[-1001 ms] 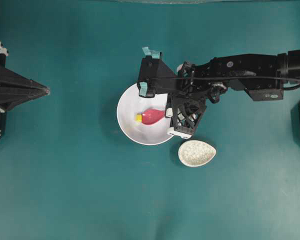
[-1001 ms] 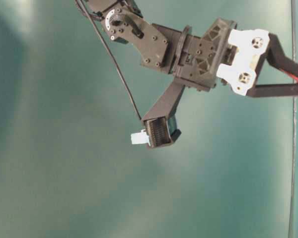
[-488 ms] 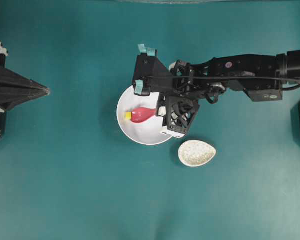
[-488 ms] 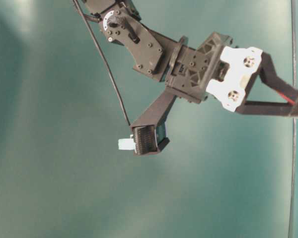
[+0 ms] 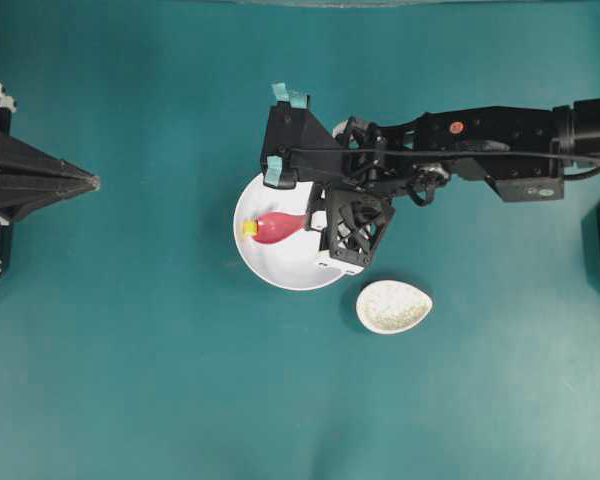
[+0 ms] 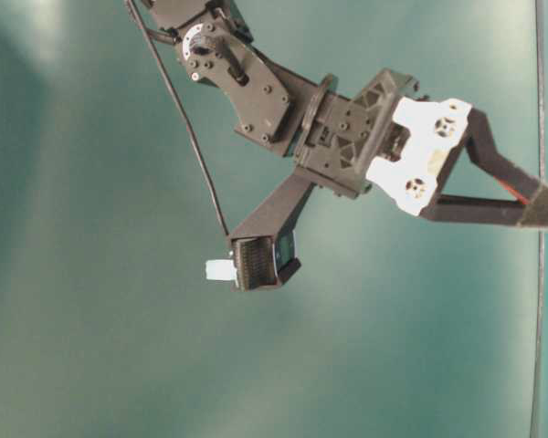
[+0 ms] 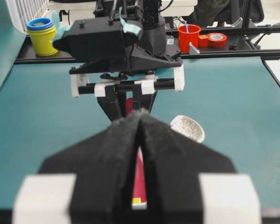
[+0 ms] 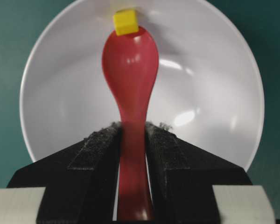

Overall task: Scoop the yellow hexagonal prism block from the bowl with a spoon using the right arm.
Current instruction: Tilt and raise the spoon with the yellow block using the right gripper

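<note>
While the right arm reaches in from three o'clock across the teal table, its right gripper is clamped on the handle of the spoon, with one padded finger pressed against each side of the pink-red handle. Seen from the right wrist camera, the spoon's oval scoop lies inside the bowl and points toward twelve o'clock, and the yellow hexagonal prism block sits touching the scoop's tip, close under the bowl's far wall and not inside the scoop. From overhead, the block is at about nine o'clock within the bowl, just inside the rim, with the spoon running from it toward three o'clock into the gripper. A small speckled egg-shaped spoon rest lies just outside the bowl at about four o'clock from it, apart from the rim. At the nine o'clock edge of the overhead view, well apart from the bowl, the left gripper has its padded fingers pressed together with nothing between them
</note>
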`<state>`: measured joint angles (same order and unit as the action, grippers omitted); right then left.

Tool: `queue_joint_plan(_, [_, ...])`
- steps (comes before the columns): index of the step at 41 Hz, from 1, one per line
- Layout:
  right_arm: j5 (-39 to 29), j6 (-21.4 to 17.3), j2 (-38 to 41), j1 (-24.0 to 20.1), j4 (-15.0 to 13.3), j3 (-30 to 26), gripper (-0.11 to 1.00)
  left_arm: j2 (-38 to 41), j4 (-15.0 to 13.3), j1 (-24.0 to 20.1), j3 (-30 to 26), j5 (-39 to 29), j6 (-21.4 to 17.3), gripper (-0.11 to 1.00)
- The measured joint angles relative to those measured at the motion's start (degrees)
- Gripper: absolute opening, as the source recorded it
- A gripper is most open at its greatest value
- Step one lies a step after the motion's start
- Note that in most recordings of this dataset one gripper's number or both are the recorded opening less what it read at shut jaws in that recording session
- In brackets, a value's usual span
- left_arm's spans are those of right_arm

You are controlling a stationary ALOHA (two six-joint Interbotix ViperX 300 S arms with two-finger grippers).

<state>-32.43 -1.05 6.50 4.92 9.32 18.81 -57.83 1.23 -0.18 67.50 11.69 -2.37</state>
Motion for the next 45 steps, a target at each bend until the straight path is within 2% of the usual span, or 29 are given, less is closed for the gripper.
queue_joint_plan(30, [2.6, 0.0, -1.7, 0.0, -0.2, 0.4, 0.22, 0.0, 0.0, 0.0, 0.0, 0.0, 0.1, -0.01])
queue_joint_plan(39, [6.1, -0.3, -4.4, 0.0, -0.2, 3.4, 0.22, 0.0, 0.0, 0.0, 0.0, 0.0, 0.0, -0.01])
queue_joint_plan(45, [10.6, -0.4, -6.8, 0.0, -0.2, 6.4, 0.22, 0.0, 0.0, 0.0, 0.0, 0.0, 0.0, -0.01])
